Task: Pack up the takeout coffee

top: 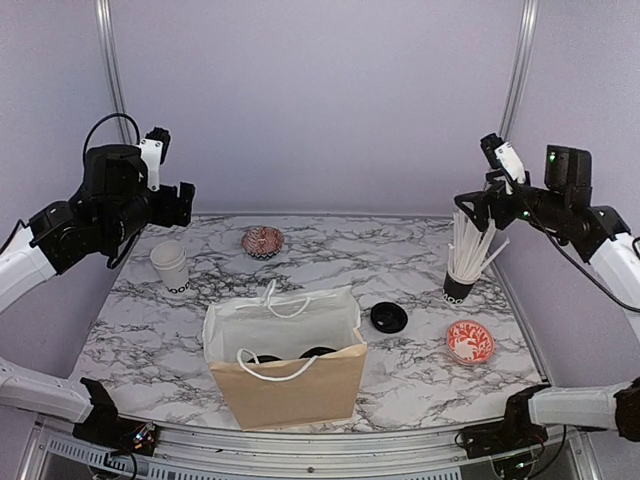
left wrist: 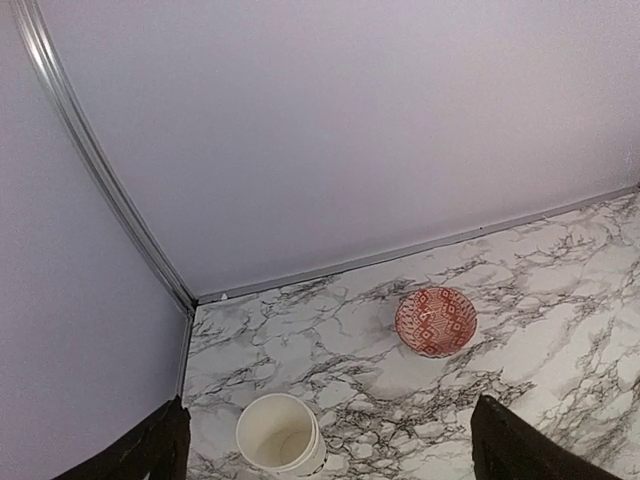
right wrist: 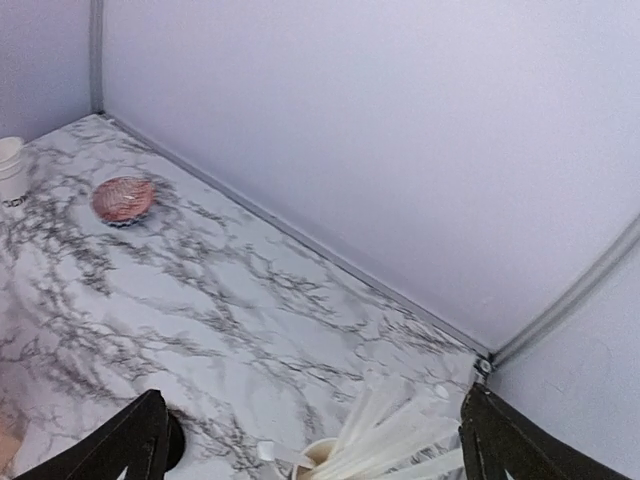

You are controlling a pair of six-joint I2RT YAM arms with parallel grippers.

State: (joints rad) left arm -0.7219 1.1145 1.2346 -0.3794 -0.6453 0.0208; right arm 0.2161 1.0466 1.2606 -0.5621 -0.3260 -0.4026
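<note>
A white paper cup (top: 170, 268) with black lettering stands lidless at the table's left; the left wrist view looks down into the cup (left wrist: 280, 433). A loose black lid (top: 388, 318) lies right of the brown paper bag (top: 288, 385). Inside the bag two black lids (top: 265, 358) (top: 318, 352) show, presumably on cups hidden below. My left gripper (top: 183, 203) hangs high above the lidless cup, open and empty, as the left wrist view (left wrist: 330, 460) shows. My right gripper (top: 472, 206) hovers high at the right, open and empty (right wrist: 320, 450).
A dark cup of white sticks (top: 462, 278) stands right below my right gripper; the sticks (right wrist: 400, 435) fan out between its fingers. One red-patterned bowl (top: 263, 241) sits at the back left, another (top: 470, 342) at the front right. Walls close in on three sides.
</note>
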